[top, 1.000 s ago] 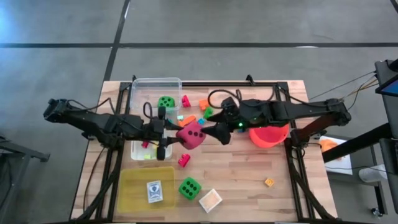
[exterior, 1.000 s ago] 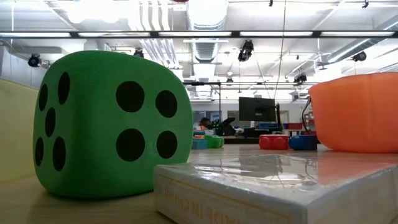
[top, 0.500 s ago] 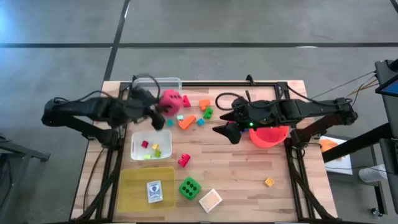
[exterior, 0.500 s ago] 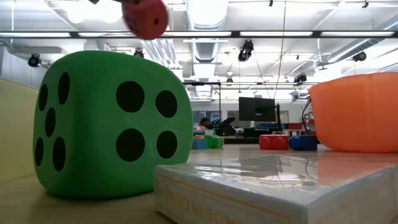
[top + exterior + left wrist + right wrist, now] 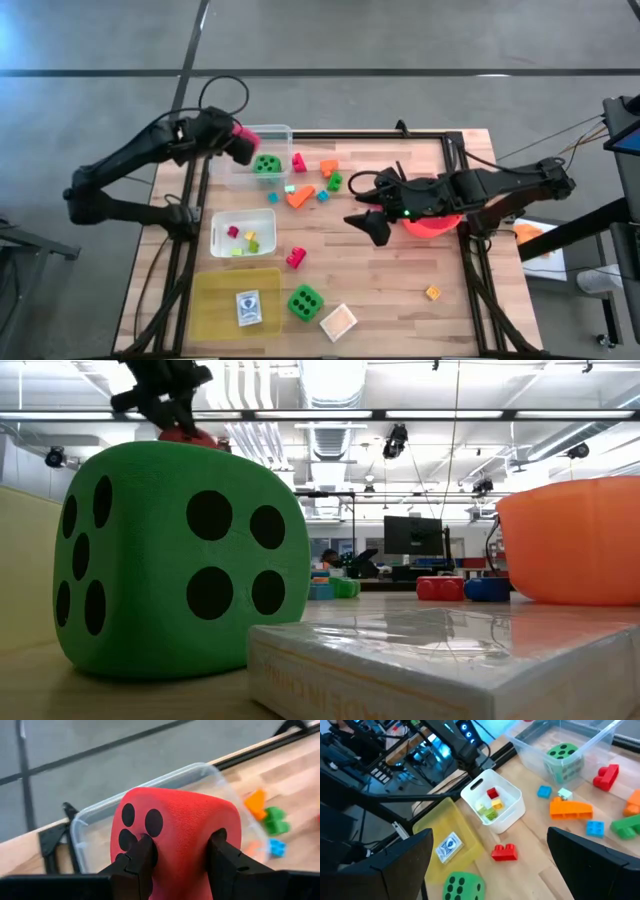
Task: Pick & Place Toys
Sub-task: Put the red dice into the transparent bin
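Left gripper [image 5: 180, 852] was clenched on the pink die [image 5: 175, 827], carried in the air over the back left part of the clear tub [image 5: 228, 160] — a spot that reads as lined up for a drop beside the green die [image 5: 266, 164] already inside. Right gripper [image 5: 372, 218] hung released, fingers spread, mid-table by the red-orange bucket [image 5: 432, 222] — apparently waiting.

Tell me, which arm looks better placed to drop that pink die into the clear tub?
The left. Its end effector is shut on the pink die, right at the clear tub with the green die. The right end effector hangs open mid-table, holding nothing.
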You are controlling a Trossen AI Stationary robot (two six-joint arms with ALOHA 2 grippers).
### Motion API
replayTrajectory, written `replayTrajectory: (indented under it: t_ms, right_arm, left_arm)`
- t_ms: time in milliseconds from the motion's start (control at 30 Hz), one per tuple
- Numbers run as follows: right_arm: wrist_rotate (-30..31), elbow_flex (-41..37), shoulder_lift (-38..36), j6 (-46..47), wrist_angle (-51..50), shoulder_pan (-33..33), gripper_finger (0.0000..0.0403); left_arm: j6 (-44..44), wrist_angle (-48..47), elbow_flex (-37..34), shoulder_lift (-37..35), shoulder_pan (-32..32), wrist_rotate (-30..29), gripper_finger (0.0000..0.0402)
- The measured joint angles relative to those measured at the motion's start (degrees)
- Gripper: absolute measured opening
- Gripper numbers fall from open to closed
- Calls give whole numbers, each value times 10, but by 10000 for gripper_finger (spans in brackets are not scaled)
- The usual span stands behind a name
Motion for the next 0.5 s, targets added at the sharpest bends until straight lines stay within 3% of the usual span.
replayTrajectory:
  t_ms: [500]
  right_arm:
    - [29, 0, 0, 7, -6, 20, 383]
  left_arm:
    - [44, -41, 0, 107, 64, 39, 127]
